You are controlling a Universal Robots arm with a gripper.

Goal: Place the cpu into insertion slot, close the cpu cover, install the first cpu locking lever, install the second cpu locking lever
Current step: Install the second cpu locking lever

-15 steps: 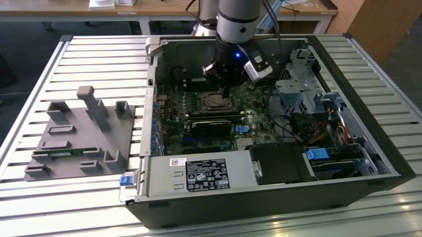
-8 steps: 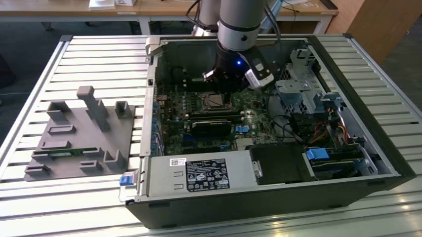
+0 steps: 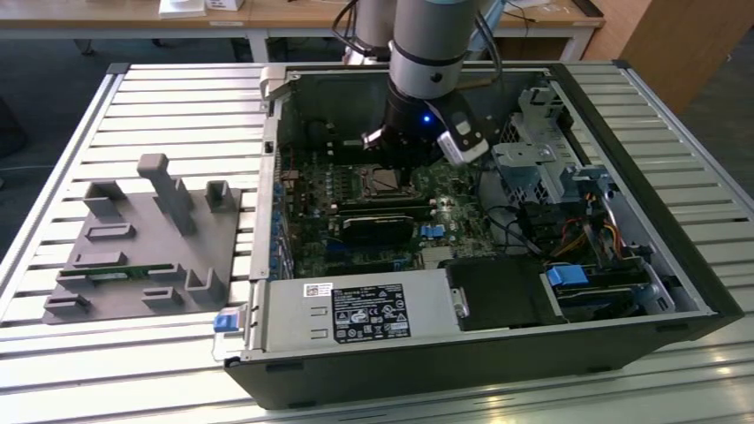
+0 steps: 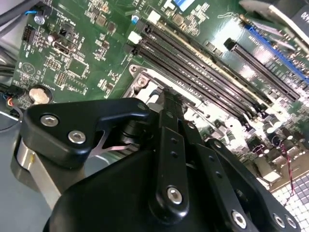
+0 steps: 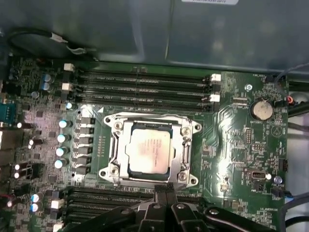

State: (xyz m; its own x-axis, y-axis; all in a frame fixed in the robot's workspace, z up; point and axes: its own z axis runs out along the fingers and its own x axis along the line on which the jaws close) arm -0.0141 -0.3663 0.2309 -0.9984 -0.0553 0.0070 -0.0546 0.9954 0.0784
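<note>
Slatted metal table (image 3: 71,150) carries an open grey computer case (image 3: 471,353), lying on its side, and beside it a grey fixture block (image 3: 141,256) with upright posts.

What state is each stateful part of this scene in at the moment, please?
cpu: seated in the socket, silvery top facing up.
insertion slot: occupied by the chip.
cpu cover: closed flat, framing the chip.
gripper: fingertips together, just beside the socket's edge, holding nothing.
computer case: lying on its side, side panel off, board exposed.
memory strips: no modules visible in them.
</note>
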